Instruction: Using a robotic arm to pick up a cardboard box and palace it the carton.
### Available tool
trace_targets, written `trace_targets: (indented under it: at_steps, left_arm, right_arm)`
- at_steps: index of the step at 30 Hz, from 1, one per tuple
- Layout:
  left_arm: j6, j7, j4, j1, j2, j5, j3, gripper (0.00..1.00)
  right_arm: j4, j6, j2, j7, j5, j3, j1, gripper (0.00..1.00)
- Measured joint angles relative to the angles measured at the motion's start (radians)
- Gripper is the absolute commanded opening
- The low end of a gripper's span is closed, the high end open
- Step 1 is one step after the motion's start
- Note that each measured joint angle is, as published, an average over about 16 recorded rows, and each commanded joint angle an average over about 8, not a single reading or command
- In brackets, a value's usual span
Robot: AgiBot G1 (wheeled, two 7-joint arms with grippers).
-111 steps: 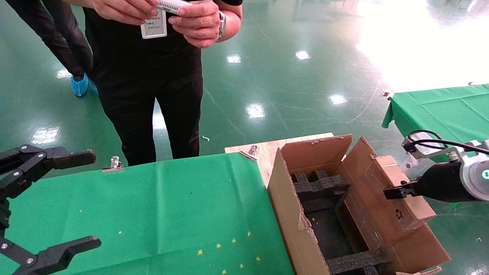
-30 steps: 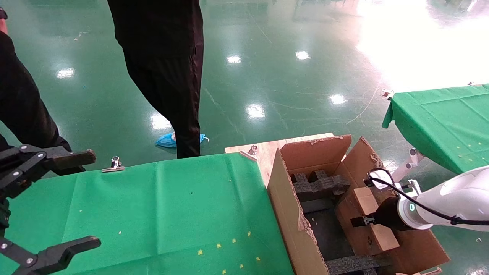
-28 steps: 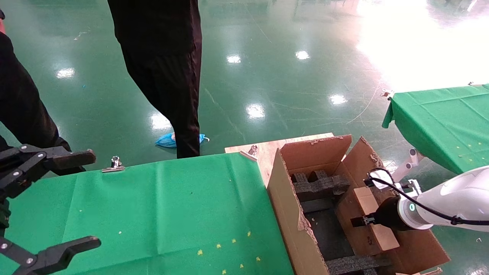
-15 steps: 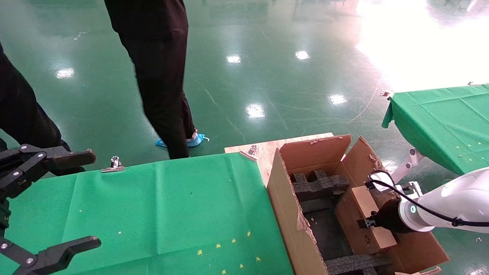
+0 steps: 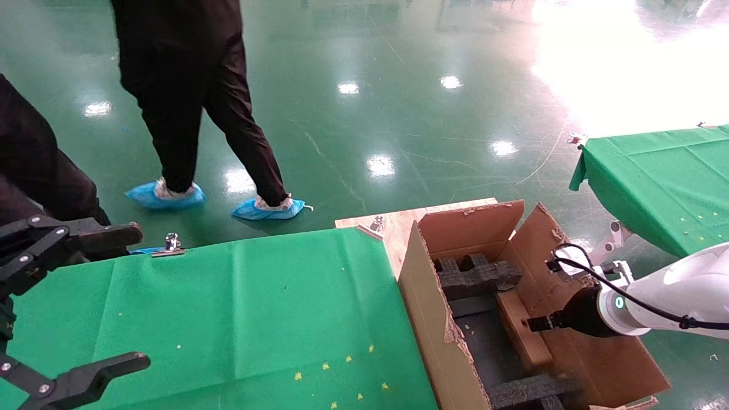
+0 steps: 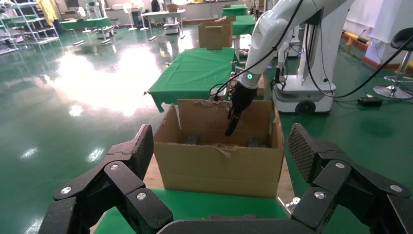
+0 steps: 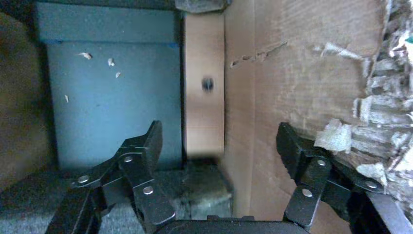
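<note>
Now that the cardboard box (image 5: 521,329) stands inside the carton (image 5: 433,319), little is left; the right gripper (image 7: 219,146) fingers are wide open, holding nothing; the left gripper (image 6: 221,161) waits open.

glossy green floor (image 5: 398,114) reflecting lights, green-clothed tables (image 5: 660,171) around.

cardboard box (image 5: 523,334) in carton (image 5: 433,319), against its right wall | carton right of table (image 5: 239,313)

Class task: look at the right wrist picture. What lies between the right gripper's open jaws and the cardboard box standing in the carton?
Nothing: the right gripper hangs over the cardboard box, inside the carton.
</note>
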Motion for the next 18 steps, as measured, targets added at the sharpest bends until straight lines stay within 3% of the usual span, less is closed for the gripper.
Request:
trace_targets:
  at_steps: [11,18]
  left_arm:
    - [0.0,0.0,0.0,0.0,0.0,0.0,0.001,1.0]
    - [0.0,0.0,0.0,0.0,0.0,-0.001,0.001,1.0]
  right_arm:
    - [0.071,0.002,0.028,-0.024,0.039,0.063,0.122,1.0]
    - [0.125,-0.041,0.047,-0.163,0.224,0.151,0.224,1.0]
